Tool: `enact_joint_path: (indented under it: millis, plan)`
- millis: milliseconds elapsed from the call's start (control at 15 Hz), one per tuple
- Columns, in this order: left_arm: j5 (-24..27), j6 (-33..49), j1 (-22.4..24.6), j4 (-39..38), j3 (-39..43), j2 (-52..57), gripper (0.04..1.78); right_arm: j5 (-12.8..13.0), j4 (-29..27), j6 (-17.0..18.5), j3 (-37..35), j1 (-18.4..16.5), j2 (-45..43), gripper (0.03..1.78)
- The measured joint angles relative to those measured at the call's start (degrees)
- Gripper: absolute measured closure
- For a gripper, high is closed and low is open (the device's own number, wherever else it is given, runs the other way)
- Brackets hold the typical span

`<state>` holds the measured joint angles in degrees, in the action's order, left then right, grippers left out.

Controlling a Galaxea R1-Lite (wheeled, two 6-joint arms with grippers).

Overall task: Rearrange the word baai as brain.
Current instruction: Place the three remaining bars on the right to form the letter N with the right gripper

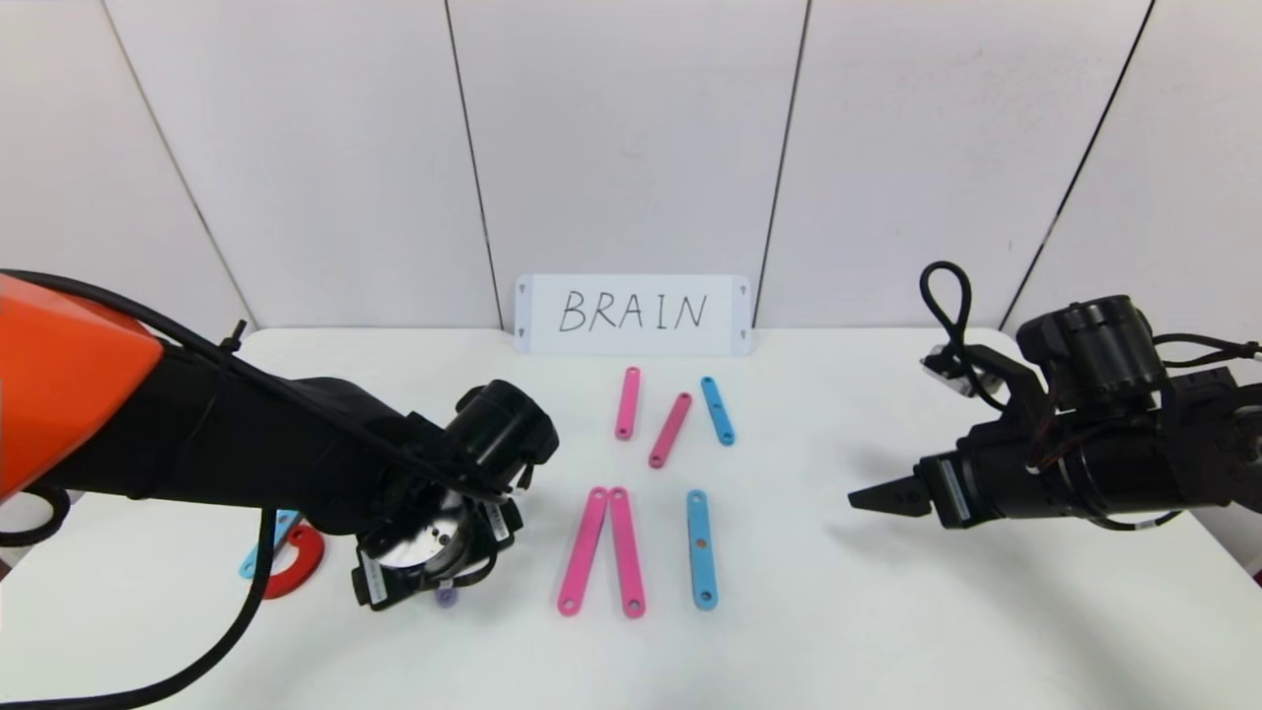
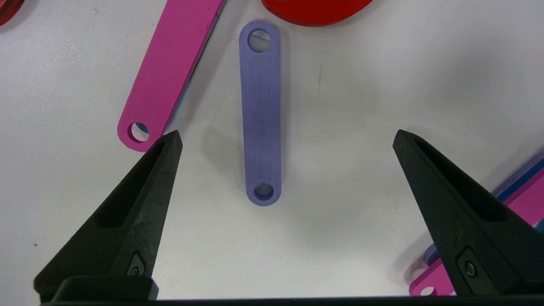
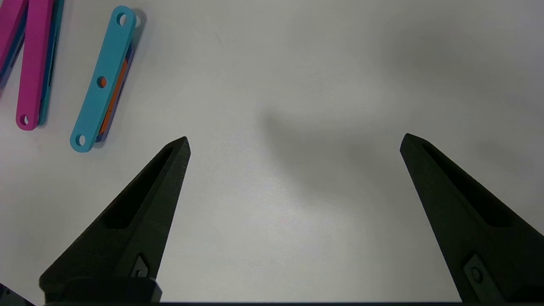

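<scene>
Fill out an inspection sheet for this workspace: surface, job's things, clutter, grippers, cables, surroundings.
Surface: white table, bare under the right gripper.
Job's things: purple strip flat, lying free between the left gripper's fingers; two long pink strips meeting at the top; blue strip beside them; two short pink strips and a short blue strip behind; red curve near the left arm.
Clutter: nothing seen.
Grippers: left gripper open, low over the purple strip; right gripper open, empty, off to the side.
Cables: black cable looped on the right arm.
Surroundings: white card reading BRAIN against the white panelled wall.
</scene>
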<state>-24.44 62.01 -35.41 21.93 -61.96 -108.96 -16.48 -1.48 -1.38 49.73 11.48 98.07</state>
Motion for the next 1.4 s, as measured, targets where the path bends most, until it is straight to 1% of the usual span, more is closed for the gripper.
enact_joint_path:
  millis: [133,267,400,533,600,733,867,1000,1200,1333,1400]
  plan:
    - [0.9,-0.4,0.0,0.1,0.0,1.0,0.09,0.0,0.0,0.0,0.0,0.0,0.0,0.08]
    - [2.0,-3.4,0.0,0.1,-0.1,3.1,0.09,-0.4,0.0,-0.1,0.0,0.0,-0.2,0.08]
    - [2.8,-8.7,0.3,0.1,-0.1,5.4,0.09,-0.4,0.1,-0.2,-0.1,0.0,-0.5,0.08]
    - [4.9,-16.4,3.0,0.1,-0.9,8.2,0.09,-0.5,0.1,-0.2,-0.1,0.0,-0.9,0.08]
    - [7.7,-20.8,5.6,0.1,-1.9,9.8,0.09,-0.5,0.1,-0.2,-0.1,0.0,-1.1,0.08]
    - [15.4,-29.0,11.7,0.9,-5.3,12.9,0.09,-0.5,1.3,-0.2,-0.3,0.0,-1.8,0.08]
    - [24.4,-38.2,18.0,2.8,-8.6,15.9,0.09,-0.5,4.9,0.0,-1.0,-0.2,-2.1,0.08]
    - [31.6,-47.9,22.9,4.1,-10.1,18.3,0.09,-0.5,7.9,0.2,-2.0,-0.5,-2.2,0.08]
    - [39.2,-59.7,28.0,4.2,-11.0,20.5,0.09,-0.5,8.1,0.4,-2.5,-0.2,-2.2,0.08]
    - [42.7,-64.1,30.6,3.8,-11.3,21.0,0.09,-0.5,8.1,0.5,-2.4,0.0,-2.1,0.08]
    - [43.8,-64.7,31.8,3.7,-11.3,21.1,0.09,-0.4,8.1,0.6,-2.2,0.0,-2.0,0.08]
